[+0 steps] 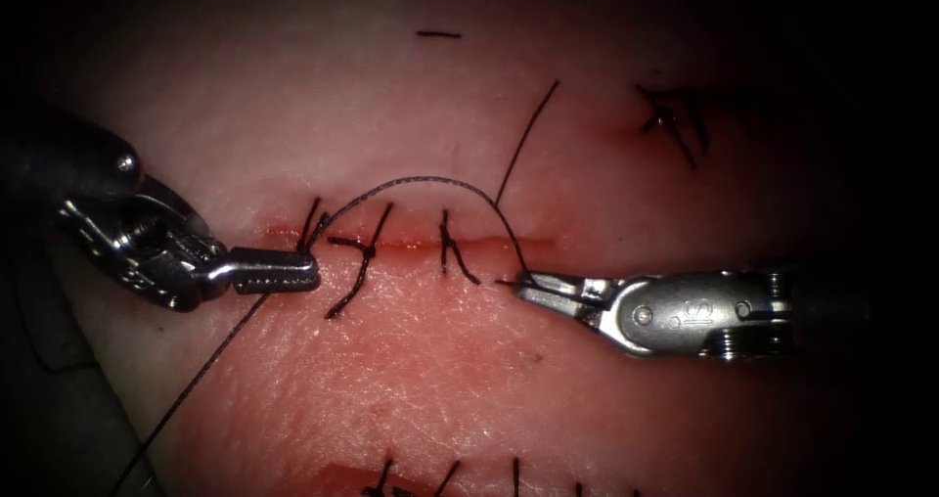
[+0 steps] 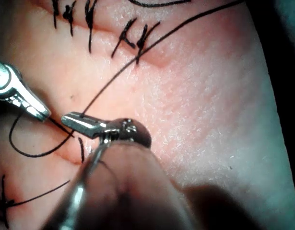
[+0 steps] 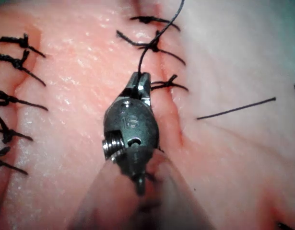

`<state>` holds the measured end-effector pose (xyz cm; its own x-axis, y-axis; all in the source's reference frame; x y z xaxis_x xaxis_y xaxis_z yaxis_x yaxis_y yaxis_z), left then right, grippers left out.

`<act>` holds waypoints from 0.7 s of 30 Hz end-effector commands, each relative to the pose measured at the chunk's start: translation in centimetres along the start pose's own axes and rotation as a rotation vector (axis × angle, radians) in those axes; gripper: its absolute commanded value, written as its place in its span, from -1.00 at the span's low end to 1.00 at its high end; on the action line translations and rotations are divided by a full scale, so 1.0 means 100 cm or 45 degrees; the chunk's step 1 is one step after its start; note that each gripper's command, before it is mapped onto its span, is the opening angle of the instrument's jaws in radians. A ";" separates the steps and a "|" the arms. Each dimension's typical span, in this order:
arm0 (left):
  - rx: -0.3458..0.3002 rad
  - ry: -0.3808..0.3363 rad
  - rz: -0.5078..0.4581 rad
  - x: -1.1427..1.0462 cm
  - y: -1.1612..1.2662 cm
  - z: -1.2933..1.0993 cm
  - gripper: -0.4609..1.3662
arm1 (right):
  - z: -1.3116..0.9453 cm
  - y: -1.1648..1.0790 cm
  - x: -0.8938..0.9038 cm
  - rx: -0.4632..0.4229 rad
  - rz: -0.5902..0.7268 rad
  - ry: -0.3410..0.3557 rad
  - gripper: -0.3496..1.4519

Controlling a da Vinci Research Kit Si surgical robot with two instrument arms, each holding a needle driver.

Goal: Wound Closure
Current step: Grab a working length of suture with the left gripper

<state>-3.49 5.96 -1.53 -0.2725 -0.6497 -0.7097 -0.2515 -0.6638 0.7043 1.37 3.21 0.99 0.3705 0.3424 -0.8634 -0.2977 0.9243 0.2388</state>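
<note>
The cut (image 1: 411, 244) runs across the tissue (image 1: 421, 360) and carries three knotted stitches (image 1: 364, 252). My left tool (image 1: 309, 267) lies at the cut's left end, shut on the thread (image 1: 421, 178). From there the thread arches over the stitches to my right tool (image 1: 523, 283), which is shut on it near the cut's right end. A long tail of the thread (image 1: 196, 384) trails off to the lower left. The left wrist view has the left tool's tips (image 2: 68, 119) on the thread (image 2: 137, 60). In the right wrist view, thread (image 3: 161, 28) leaves the right tool's tips (image 3: 141, 76).
The thread's short tail sticks out of the tissue above the cut, and a short loose piece lies farther up. Older stitches sit at the upper right (image 1: 675, 115) and along the lower edge (image 1: 450, 477). Red fluid lines the cut.
</note>
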 end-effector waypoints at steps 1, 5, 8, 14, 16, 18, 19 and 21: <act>-0.017 -0.010 0.004 0.0002 0.0001 -0.0001 -0.88 | -0.0001 -0.0001 0.0001 0.000 0.001 -0.001 -1.00; -0.032 -0.030 0.021 0.0004 0.0004 -0.0004 -0.88 | 0.0000 -0.0002 0.0007 0.014 0.015 0.008 -1.00; -0.059 -0.036 0.044 0.0009 0.0008 -0.0009 -0.88 | -0.0002 -0.0001 0.0012 0.027 0.028 0.008 -0.73; -0.073 -0.041 0.045 0.0017 0.0013 -0.0017 -0.88 | -0.0004 0.0010 0.0017 -0.006 0.050 0.057 0.45; -0.081 -0.041 0.047 0.0018 0.0013 -0.0019 -0.88 | -0.0006 0.0016 0.0018 -0.026 0.055 0.090 0.61; -0.085 -0.041 0.048 0.0019 0.0012 -0.0020 -0.88 | -0.0007 0.0020 0.0017 -0.026 0.056 0.096 0.63; -0.085 -0.042 0.049 0.0020 0.0012 -0.0020 -0.88 | -0.0008 0.0021 0.0017 -0.025 0.056 0.097 0.64; -0.087 -0.041 0.048 0.0020 0.0010 -0.0022 -0.88 | -0.0012 0.0024 0.0015 -0.018 0.054 0.098 0.64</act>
<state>-3.35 5.68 -1.62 -0.3116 -0.6632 -0.6805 -0.1863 -0.6597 0.7281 1.20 3.47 0.87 0.2868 0.3672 -0.8848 -0.3304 0.9049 0.2684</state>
